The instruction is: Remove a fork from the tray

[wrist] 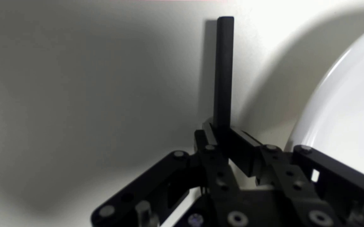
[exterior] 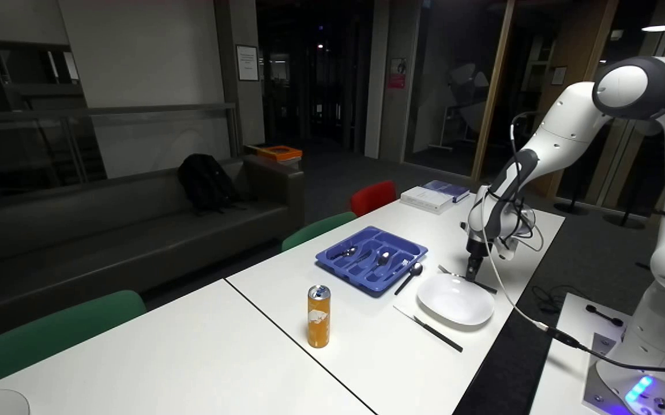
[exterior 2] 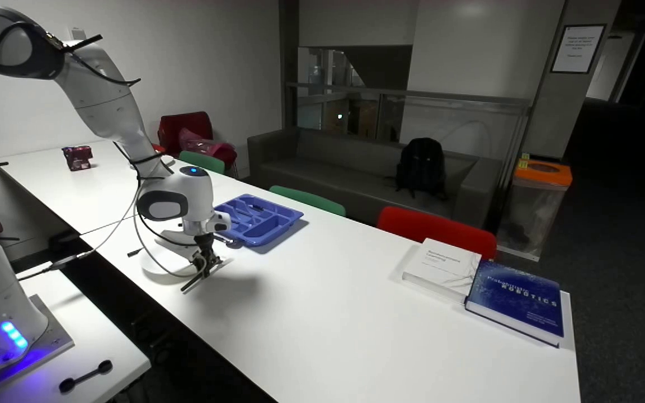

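My gripper [wrist: 221,129] is shut on the handle of a black-handled utensil [wrist: 223,63], low over the table beside the plate. In both exterior views this gripper [exterior: 472,276] [exterior 2: 206,274] points straight down. The utensil's metal end [exterior: 443,269] juts out past the plate, too small to tell whether it is a fork. Across the table stands the blue divided tray [exterior: 344,276] [exterior 2: 277,232], also in an exterior view beyond the arm. Several utensils lie in it, spoons among them. Pale prongs in its right compartment look like a fork [exterior: 406,263].
A white plate [exterior: 456,300] sits close to the gripper, its rim at the right of the wrist view [wrist: 352,104]. A spoon [exterior: 416,269] and a knife [exterior: 439,335] lie around it. An orange can [exterior: 318,317] stands upright nearby. Two books [exterior 2: 442,268] lie at the table's end.
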You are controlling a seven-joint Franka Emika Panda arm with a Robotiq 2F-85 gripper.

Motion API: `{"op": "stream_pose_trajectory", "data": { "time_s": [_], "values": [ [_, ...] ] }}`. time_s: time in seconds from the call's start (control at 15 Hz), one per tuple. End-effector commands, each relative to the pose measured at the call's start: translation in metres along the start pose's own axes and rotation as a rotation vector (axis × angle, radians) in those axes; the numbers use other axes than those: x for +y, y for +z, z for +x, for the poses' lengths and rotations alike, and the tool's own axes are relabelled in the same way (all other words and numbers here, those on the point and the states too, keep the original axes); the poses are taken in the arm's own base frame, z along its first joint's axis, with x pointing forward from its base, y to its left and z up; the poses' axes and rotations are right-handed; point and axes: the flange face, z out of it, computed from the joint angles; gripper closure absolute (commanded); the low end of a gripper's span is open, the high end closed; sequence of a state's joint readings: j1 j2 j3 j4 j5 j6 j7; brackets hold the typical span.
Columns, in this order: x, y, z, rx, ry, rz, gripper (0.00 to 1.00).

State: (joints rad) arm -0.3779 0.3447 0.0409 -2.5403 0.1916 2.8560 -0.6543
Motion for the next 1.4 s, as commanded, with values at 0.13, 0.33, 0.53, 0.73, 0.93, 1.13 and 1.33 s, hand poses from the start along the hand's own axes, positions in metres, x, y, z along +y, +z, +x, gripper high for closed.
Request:
{"op": "stream_pose_trajectory", "data": {
  "time_s": [0.13, 0.33, 0.53, 0.73, 0.93, 1.13, 1.33],
  "values": [
    [0.01, -0.005, -0.004, -0.011, 0.031, -0.01, 0.96],
    [0.012, -0.005, -0.005, -0.015, 0.031, -0.016, 0.96],
    [0.012, -0.005, -0.005, -0.016, 0.018, -0.024, 0.59],
    [0.013, -0.006, -0.005, -0.019, 0.013, -0.026, 0.37],
    [0.014, -0.009, -0.005, -0.018, 0.015, -0.033, 0.15],
    [0.016, -0.012, -0.007, -0.016, 0.028, -0.042, 0.2],
    [0.02, -0.017, -0.013, -0.008, 0.058, -0.053, 0.45]
  ]
}}
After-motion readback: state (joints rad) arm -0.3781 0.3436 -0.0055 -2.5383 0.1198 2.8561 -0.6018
